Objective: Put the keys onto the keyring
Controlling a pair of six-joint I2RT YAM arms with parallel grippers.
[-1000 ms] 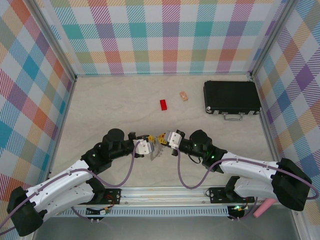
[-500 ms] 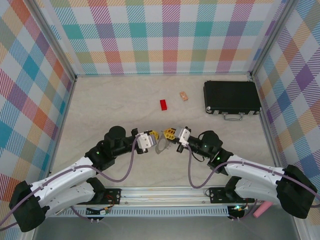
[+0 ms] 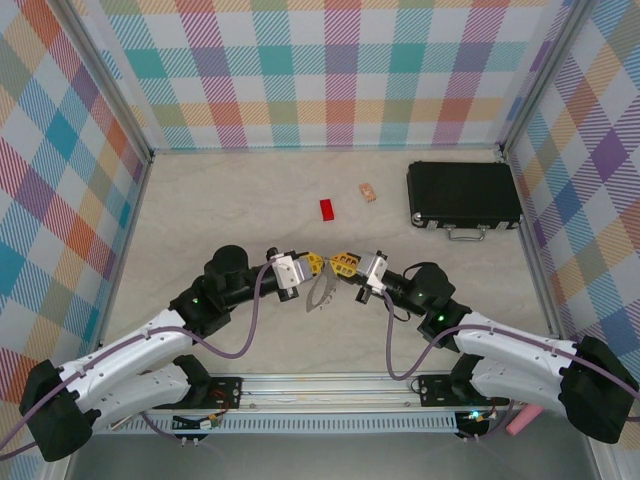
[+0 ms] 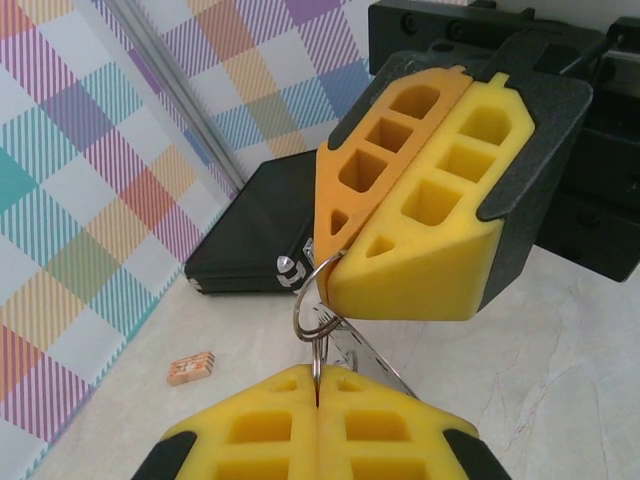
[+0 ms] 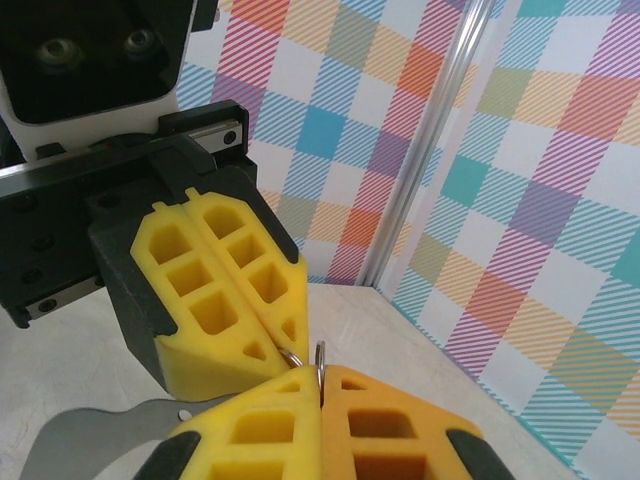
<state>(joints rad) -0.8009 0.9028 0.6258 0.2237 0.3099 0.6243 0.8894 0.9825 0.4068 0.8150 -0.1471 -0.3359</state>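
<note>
The keyring [image 3: 321, 291], flat and grey, hangs high above the table between both grippers. My left gripper [image 3: 313, 264] is shut on one of its thin wire loops [image 4: 314, 336]; the pinch shows between my own yellow pads in the left wrist view [image 4: 318, 385]. My right gripper [image 3: 343, 264] faces it tip to tip, shut on a wire loop [image 5: 320, 352] at its pads [image 5: 320, 372]. The ring's grey flat part [image 4: 365, 355] slants down behind the loops and also shows in the right wrist view [image 5: 100, 435]. The keys are hidden.
A black case [image 3: 463, 194] lies at the back right. A red block [image 3: 327, 209] and a small tan block [image 3: 368, 192] sit beyond the grippers. Plaid walls close three sides, and a metal rail [image 3: 330, 385] runs along the near edge.
Both grippers have moved away from the bases and slightly right, still tip to tip. The grey ring has come along with them and hangs higher between them.
</note>
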